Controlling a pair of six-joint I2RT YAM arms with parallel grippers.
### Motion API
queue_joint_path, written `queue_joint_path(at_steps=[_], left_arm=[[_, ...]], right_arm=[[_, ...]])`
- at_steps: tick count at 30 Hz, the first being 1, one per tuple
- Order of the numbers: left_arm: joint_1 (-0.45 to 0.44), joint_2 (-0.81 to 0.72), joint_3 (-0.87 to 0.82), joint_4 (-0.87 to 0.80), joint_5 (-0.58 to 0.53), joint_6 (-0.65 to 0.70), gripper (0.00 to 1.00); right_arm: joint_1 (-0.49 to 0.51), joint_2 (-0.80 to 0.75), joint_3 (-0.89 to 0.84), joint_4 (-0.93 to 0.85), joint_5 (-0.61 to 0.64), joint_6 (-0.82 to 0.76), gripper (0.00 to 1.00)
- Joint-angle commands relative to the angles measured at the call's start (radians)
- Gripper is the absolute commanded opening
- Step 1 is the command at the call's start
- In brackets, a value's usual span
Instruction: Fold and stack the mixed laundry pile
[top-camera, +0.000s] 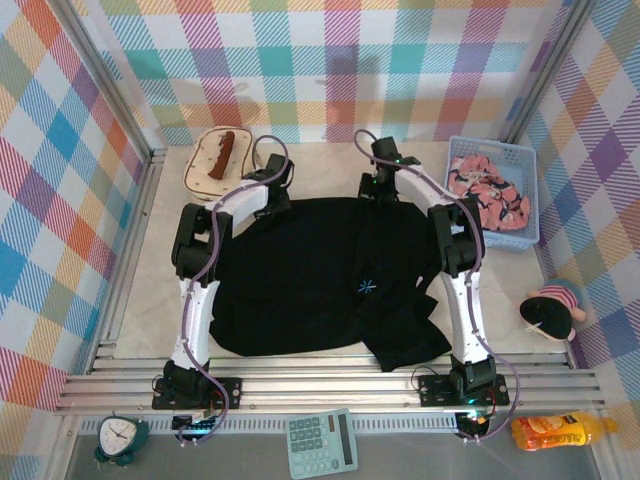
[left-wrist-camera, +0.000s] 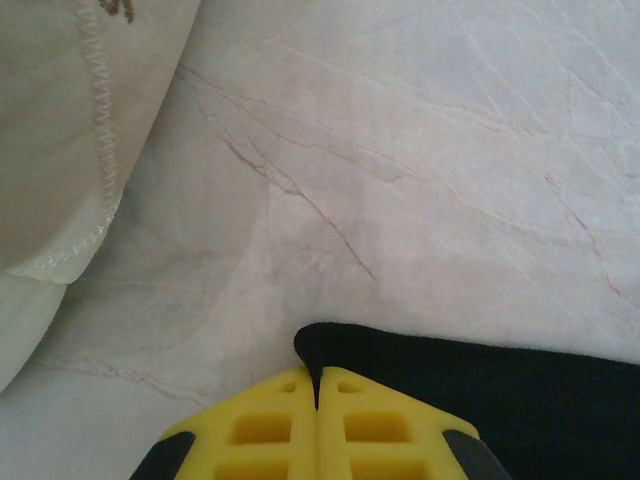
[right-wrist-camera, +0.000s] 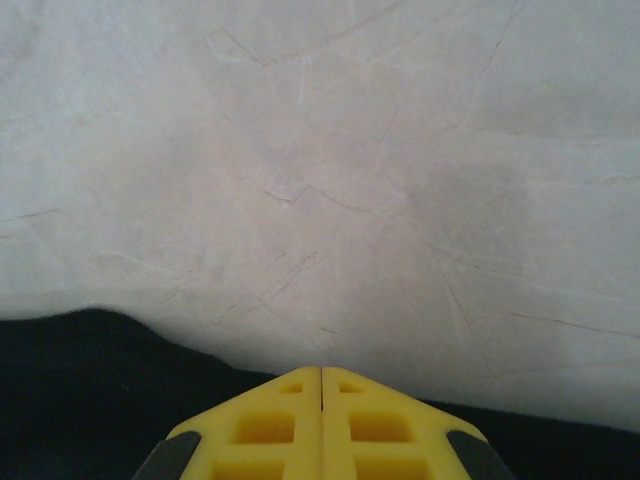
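Pastel plaid walls (top-camera: 330, 60) enclosing workspace on three sides, checks running pink, teal, yellow, orange, blue. Metal corner posts (top-camera: 106, 85) rising at back corners, slanting outward in top view. Desk (top-camera: 320, 160) showing pale marble-look surface, fine dark veins crossing it in wrist views. Aluminium rails (top-camera: 330, 385) running along near edge. Soft even light falling, faint grey shadows lying on desk.
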Motion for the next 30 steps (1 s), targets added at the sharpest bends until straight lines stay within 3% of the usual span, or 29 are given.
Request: queue_joint_path(at_steps=[1, 5, 12, 13, 14, 15, 16, 17, 18, 19, 23, 30], left_arm=[[0.008, -0.171, 0.063, -0.068, 0.002, 0.084, 0.00], [0.008, -0.356, -0.015, -0.084, 0.017, 0.141, 0.00], [-0.052, -0.740, -0.573, -0.077, 0.108, 0.044, 0.02], [-0.062, -0.772, -0.640, -0.093, 0.113, 0.015, 0.10], [-0.071, -0.803, -0.697, -0.116, 0.127, -0.011, 0.38], [-0.076, -0.826, -0.733, -0.141, 0.134, -0.035, 0.58], [-0.077, -0.846, -0.760, -0.154, 0.137, -0.048, 0.68], [-0.077, -0.864, -0.774, -0.162, 0.120, -0.052, 0.78], [-0.076, -0.879, -0.777, -0.163, 0.091, -0.052, 0.87], [-0.074, -0.884, -0.768, -0.160, 0.060, -0.046, 0.92], [-0.064, -0.852, -0.699, -0.082, 0.006, -0.033, 0.92], [-0.063, -0.705, -0.655, 0.005, -0.018, -0.067, 0.92]], right_arm=[[-0.028, -0.199, 0.047, -0.024, 0.030, -0.060, 0.00], [-0.022, -0.436, -0.151, 0.001, 0.003, -0.093, 0.00], [0.092, -0.891, -0.862, 0.075, -0.026, 0.056, 0.00], [0.122, -0.933, -0.946, 0.067, -0.025, 0.081, 0.09], [0.149, -0.981, -1.027, 0.063, -0.028, 0.109, 0.22], [0.162, -1.024, -1.090, 0.065, -0.042, 0.133, 0.23], [0.163, -1.062, -1.141, 0.075, -0.043, 0.152, 0.26], [0.162, -1.097, -1.177, 0.081, -0.014, 0.162, 0.38], [0.159, -1.121, -1.182, 0.082, 0.035, 0.157, 0.49], [0.158, -1.127, -1.170, 0.085, 0.076, 0.144, 0.52], [0.142, -1.002, -1.014, 0.120, 0.146, 0.069, 0.53], [0.209, -0.730, -0.851, 0.226, 0.057, 0.075, 0.56]])
